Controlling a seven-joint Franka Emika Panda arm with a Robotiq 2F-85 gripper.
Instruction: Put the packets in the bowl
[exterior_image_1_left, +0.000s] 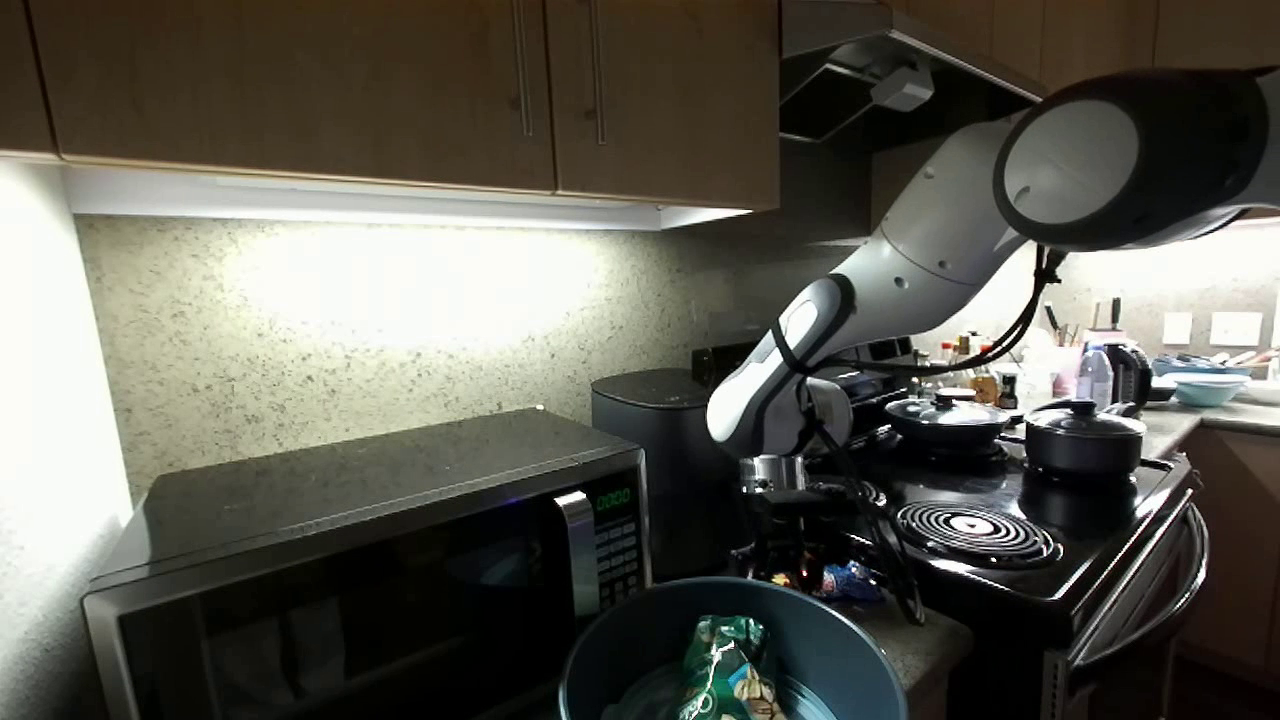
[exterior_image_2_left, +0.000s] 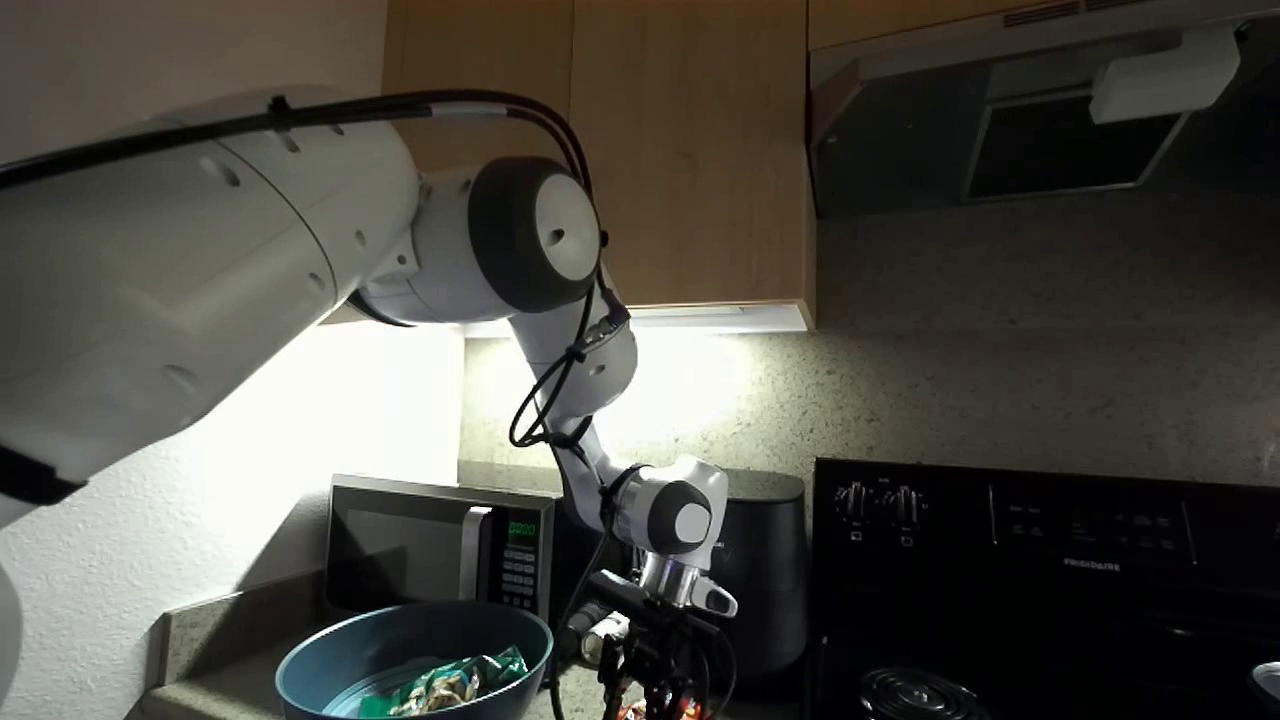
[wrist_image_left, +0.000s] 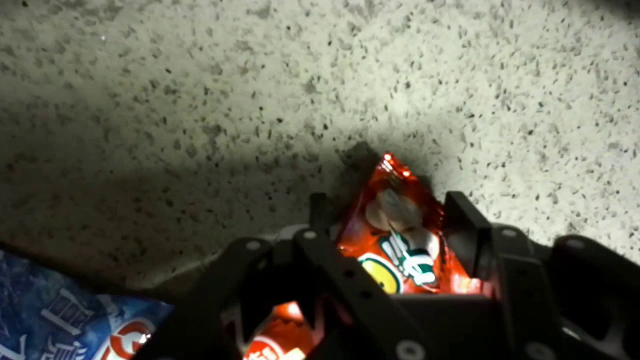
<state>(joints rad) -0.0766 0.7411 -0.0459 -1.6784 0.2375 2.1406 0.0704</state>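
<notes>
The blue-grey bowl shows in both exterior views (exterior_image_1_left: 815, 640) (exterior_image_2_left: 315, 660). A green packet lies inside it (exterior_image_1_left: 722, 665) (exterior_image_2_left: 455, 687). My gripper (wrist_image_left: 387, 215) points down over the speckled counter; in the exterior views it is beyond the bowl (exterior_image_1_left: 783, 560) and to its right (exterior_image_2_left: 655, 680). Its fingers are apart, around an orange-red packet (wrist_image_left: 400, 240) lying on the counter. The right finger is close against the packet's edge; a small gap shows by the left finger. More orange-red wrapper (wrist_image_left: 267, 345) shows below the left finger. A blue packet (wrist_image_left: 75, 310) lies at lower left, also behind the bowl (exterior_image_1_left: 850, 580).
A microwave (exterior_image_1_left: 370, 580) stands beside the bowl. A tall black appliance (exterior_image_1_left: 650, 470) stands behind the gripper. The stove (exterior_image_1_left: 980, 530) with a lidded pan (exterior_image_1_left: 945, 420) and a dark pot (exterior_image_1_left: 1085, 450) adjoins the counter. Cabinets (exterior_image_1_left: 420, 90) hang above.
</notes>
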